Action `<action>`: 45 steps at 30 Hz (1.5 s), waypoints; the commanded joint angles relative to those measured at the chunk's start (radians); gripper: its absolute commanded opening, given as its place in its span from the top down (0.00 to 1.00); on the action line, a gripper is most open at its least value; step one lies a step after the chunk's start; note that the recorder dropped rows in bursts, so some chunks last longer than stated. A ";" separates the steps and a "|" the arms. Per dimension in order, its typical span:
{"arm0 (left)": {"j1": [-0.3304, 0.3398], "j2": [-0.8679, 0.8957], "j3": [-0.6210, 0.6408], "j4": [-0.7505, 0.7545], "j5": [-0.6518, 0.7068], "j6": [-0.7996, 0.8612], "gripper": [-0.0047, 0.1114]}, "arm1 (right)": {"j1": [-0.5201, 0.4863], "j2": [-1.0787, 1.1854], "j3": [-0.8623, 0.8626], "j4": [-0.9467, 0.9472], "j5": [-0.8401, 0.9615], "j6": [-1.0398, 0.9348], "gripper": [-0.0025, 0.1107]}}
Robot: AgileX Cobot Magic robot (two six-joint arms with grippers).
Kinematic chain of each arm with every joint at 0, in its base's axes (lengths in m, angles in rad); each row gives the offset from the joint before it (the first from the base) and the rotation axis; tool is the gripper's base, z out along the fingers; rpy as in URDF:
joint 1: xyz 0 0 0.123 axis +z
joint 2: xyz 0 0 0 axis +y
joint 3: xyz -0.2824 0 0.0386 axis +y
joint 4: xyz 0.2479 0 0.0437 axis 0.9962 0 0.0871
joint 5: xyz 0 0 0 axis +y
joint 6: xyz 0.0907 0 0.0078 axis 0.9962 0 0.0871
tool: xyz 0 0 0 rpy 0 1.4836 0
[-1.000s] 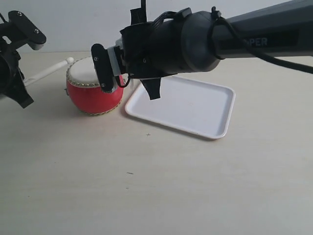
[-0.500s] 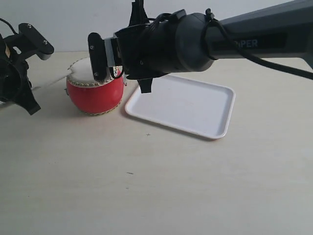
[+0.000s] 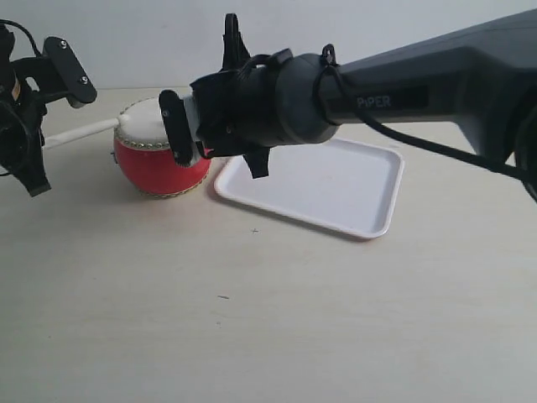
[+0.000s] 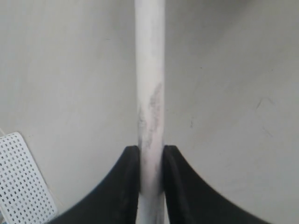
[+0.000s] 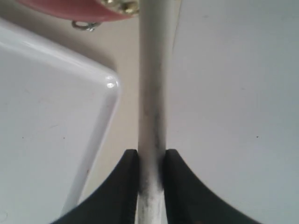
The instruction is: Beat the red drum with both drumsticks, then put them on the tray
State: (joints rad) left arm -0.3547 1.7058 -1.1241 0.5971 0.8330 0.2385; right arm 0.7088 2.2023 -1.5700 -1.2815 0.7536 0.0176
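At the far left edge of the exterior view, the left gripper [image 4: 151, 161] has its two black jaws clamped on the shaft of the left drumstick [image 3: 80, 132], one jaw pressed flat against each side with no gap showing. The stick runs rightward from that gripper, and its rounded tip lies at the left edge of the cream skin of the red drum [image 3: 159, 164]. Whether the tip presses on the skin cannot be told.

The right gripper [image 5: 152, 161] reaches across from the right of the exterior view to the upper middle, just in front of the drum's right side. Its jaws are likewise closed tight on the right drumstick [image 5: 154, 70]. In the exterior view that stick is hidden behind the gripper body. In the right wrist view it passes beside the tray's rounded corner and reaches the drum's red, gold-studded rim.

The drum stands upright on the pale table [image 3: 252, 319] in the upper left of the exterior view. The white tray [image 3: 336, 185] lies flat just to its right, close beside it, with nothing on it.
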 commanded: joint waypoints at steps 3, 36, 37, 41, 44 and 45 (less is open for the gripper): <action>-0.007 -0.050 -0.004 0.024 -0.043 -0.037 0.96 | 0.000 0.010 -0.023 -0.015 0.016 0.027 0.98; -0.007 -0.066 -0.076 -0.046 0.000 -0.034 0.96 | 0.000 0.086 -0.142 0.124 0.129 -0.072 0.98; -0.007 -0.066 -0.072 -0.058 0.000 -0.034 0.96 | 0.000 0.086 -0.142 0.115 0.139 -0.069 0.98; -0.007 -0.036 -0.063 -0.104 0.000 -0.034 0.96 | 0.000 0.074 -0.175 0.097 0.172 0.005 0.98; -0.007 0.009 -0.059 -0.133 0.007 -0.032 0.96 | 0.000 0.052 -0.193 0.101 0.192 0.009 0.98; -0.007 0.031 -0.059 -0.141 0.009 -0.032 0.96 | 0.000 0.039 -0.194 0.101 0.194 0.009 0.98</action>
State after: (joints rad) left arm -0.3592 1.6959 -1.1903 0.4853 0.8330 0.2168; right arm 0.7088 2.2734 -1.7483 -1.1718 0.9271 0.0138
